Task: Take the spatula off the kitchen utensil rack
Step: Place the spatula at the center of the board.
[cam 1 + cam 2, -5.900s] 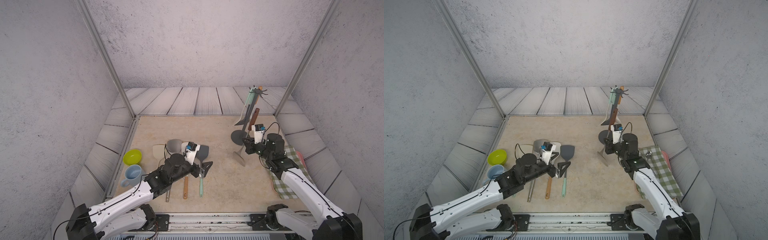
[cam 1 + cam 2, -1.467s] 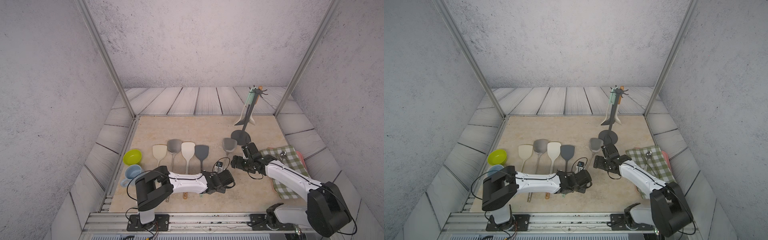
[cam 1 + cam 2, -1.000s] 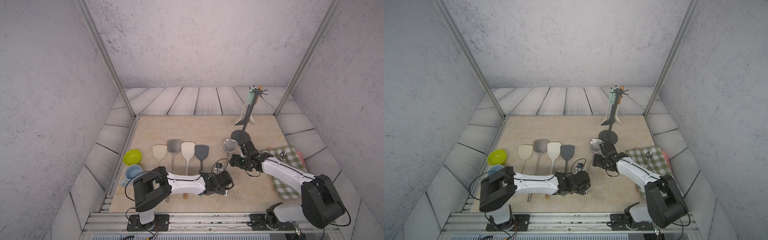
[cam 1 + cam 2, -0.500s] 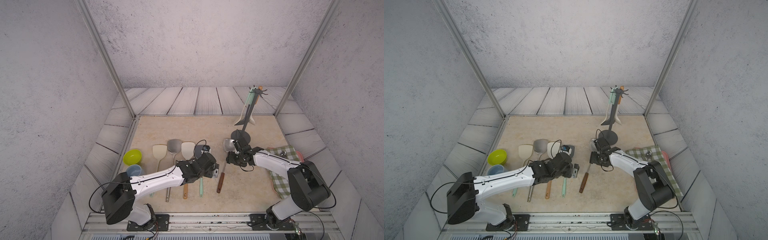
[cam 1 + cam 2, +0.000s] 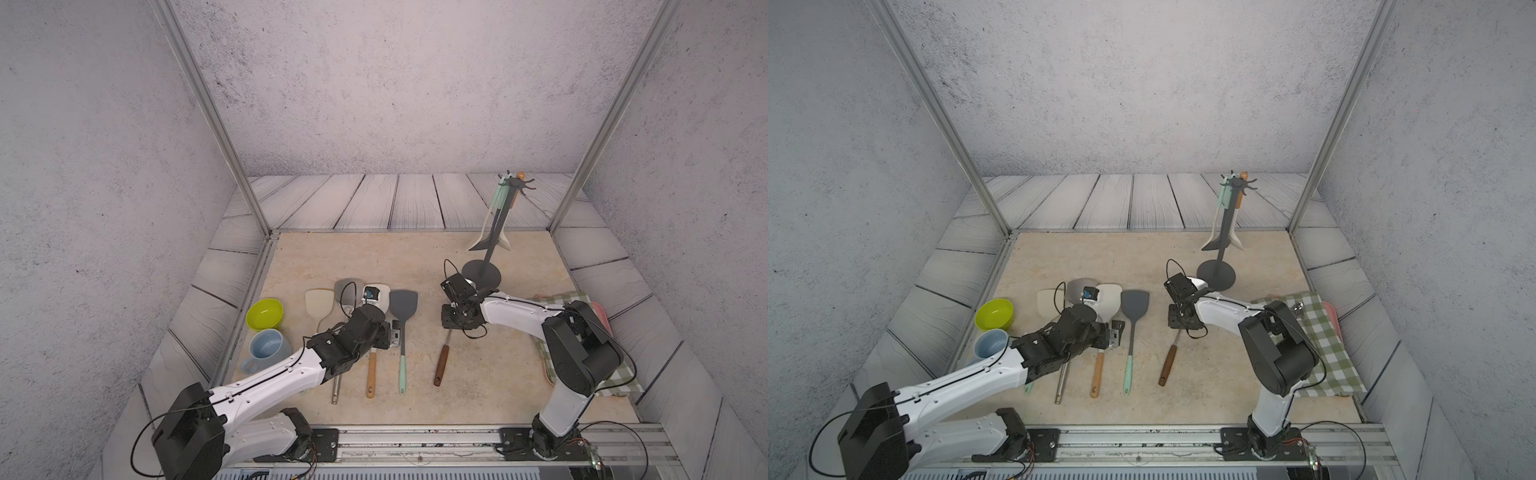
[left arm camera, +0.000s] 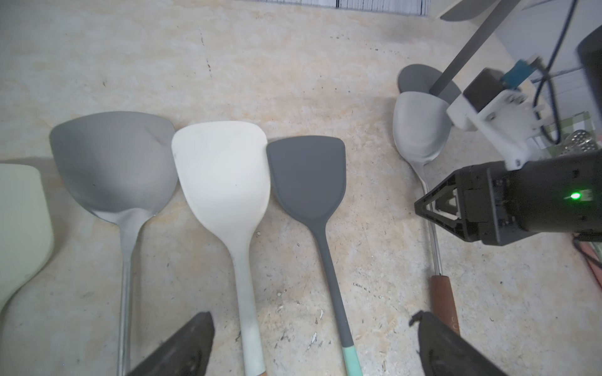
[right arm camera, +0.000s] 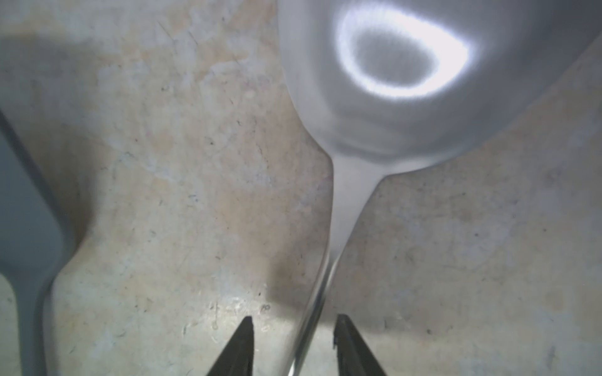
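Left tool point(image 5: 395, 337): fingers wide apart and holding nothing, over the near-left part of the beige counter point(image 5: 498, 374). Under it you've got a white spatula with a wooden handle point(image 5: 371, 374) and a dark grey spatula with a mint handle end point(image 5: 403, 303).

Task's thing is the steel round-headed spatula with a dark brown wooden handle point(image 5: 441, 368). It's off the rack, flat on the counter right of centre, handle toward the near edge.

Your right tool point(image 7: 293, 320) sits low over its thin metal shaft. The black fingers point(image 7: 242, 345) are narrowly apart on either side, with a gap showing, so not clamped.

Green checked cloth point(image 5: 1327, 336) is at the right edge.

Tall dark grey metal utensil rack point(image 5: 494, 232) stands upright near the far right corner. The spatula's head is just beside its round base. Two white-headed utensils hang from the hooks.
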Controlling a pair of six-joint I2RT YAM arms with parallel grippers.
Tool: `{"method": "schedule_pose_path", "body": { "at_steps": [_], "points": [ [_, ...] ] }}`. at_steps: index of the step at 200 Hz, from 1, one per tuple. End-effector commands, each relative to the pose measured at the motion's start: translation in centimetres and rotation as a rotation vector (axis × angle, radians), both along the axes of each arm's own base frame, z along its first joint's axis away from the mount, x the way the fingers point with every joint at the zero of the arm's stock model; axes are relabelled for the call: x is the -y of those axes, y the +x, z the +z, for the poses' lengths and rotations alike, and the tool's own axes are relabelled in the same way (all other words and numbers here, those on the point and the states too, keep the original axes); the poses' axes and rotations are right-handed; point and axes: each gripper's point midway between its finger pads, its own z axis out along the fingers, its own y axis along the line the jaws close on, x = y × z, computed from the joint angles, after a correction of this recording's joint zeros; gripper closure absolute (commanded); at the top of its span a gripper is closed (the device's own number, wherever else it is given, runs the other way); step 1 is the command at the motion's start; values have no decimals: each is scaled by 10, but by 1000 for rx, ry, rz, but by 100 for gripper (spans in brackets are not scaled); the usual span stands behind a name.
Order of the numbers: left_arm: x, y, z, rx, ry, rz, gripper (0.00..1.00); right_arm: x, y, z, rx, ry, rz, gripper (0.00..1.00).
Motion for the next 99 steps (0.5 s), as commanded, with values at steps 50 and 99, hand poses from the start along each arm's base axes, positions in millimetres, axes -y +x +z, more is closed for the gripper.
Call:
{"method": "schedule_pose_path", "body": {
  "at_steps": [50, 99],
  "points": [
    [0, 4, 8, 34, -16, -3, 1, -4, -7, -5, -22, -110, 33, 81],
    [0, 5, 7, 33, -13, -3, 1, -15, -15, 1, -16, -123, 76, 97]
  ]
}}
